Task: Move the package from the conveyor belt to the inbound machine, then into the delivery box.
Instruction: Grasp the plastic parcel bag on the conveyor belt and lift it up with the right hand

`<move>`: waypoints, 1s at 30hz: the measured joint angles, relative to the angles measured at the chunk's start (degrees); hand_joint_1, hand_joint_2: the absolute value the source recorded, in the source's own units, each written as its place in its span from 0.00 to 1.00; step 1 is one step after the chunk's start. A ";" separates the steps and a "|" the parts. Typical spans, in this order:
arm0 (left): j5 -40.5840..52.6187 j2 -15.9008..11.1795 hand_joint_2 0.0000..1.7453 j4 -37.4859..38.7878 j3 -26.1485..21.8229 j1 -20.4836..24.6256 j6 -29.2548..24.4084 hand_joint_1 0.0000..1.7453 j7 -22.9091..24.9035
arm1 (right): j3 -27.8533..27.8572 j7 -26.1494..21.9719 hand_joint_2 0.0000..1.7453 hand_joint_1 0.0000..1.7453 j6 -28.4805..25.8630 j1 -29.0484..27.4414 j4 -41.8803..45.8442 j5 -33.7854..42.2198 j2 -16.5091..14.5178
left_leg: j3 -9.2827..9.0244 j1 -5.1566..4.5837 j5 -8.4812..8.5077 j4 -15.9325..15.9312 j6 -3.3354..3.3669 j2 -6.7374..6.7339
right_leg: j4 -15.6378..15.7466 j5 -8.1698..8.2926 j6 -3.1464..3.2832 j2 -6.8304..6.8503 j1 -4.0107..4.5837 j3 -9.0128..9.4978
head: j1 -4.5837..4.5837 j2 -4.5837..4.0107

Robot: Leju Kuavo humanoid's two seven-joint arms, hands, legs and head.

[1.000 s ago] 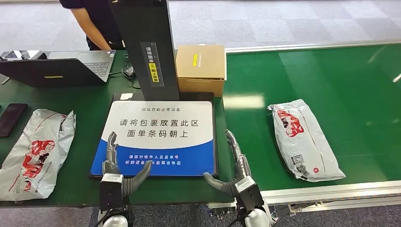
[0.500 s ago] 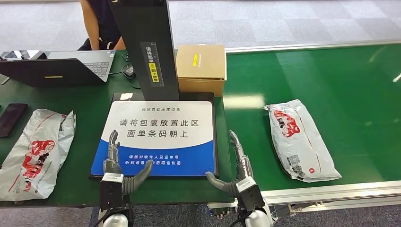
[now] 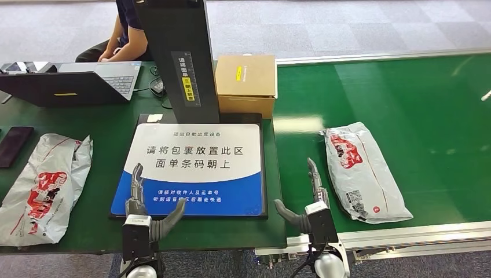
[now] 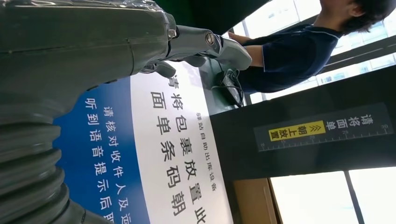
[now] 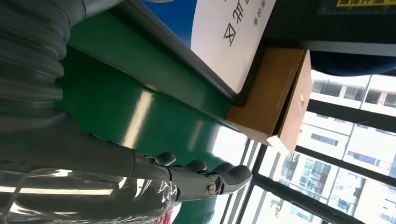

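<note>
Package: white-and-red poly mailer (image 3: 363,172) lies flat on the green conveyor belt (image 3: 417,110), just right of the right hand.
Right hand (image 3: 310,200): fingers spread, empty, near the package, not touching.
Left hand (image 3: 145,205): fingers apart, empty, over the scanner's blue-white placement mat (image 3: 197,156).

My left hand (image 3: 142,204) and right hand (image 3: 308,204): dark fingers, thick grey thumbs, grey ribbed wrist covers, silver screws.
</note>
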State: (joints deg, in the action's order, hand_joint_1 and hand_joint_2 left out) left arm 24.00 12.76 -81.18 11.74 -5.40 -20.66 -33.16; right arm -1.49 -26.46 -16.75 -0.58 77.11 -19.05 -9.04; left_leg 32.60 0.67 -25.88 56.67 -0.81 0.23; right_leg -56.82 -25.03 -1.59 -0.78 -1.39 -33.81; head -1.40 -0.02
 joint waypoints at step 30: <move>0.76 0.06 1.00 0.02 0.00 0.90 3.28 0.00 0.05 | 3.97 2.89 1.00 0.00 -6.03 -2.07 2.69 -1.81 0.47 | -0.01 0.00 0.00 0.00 0.00 0.00 | 0.00 0.00 0.00 0.00 0.00 -0.01 | 0.00 0.00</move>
State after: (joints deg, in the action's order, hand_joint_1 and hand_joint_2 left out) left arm 24.76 12.82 -81.15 11.74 -4.51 -17.38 -33.10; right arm 2.49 -23.57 -22.79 -2.65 79.80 -20.86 -8.57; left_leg 32.59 0.67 -25.88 56.67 -0.81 0.22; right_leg -56.82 -25.03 -1.59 -0.79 -1.39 -33.81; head -1.40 -0.02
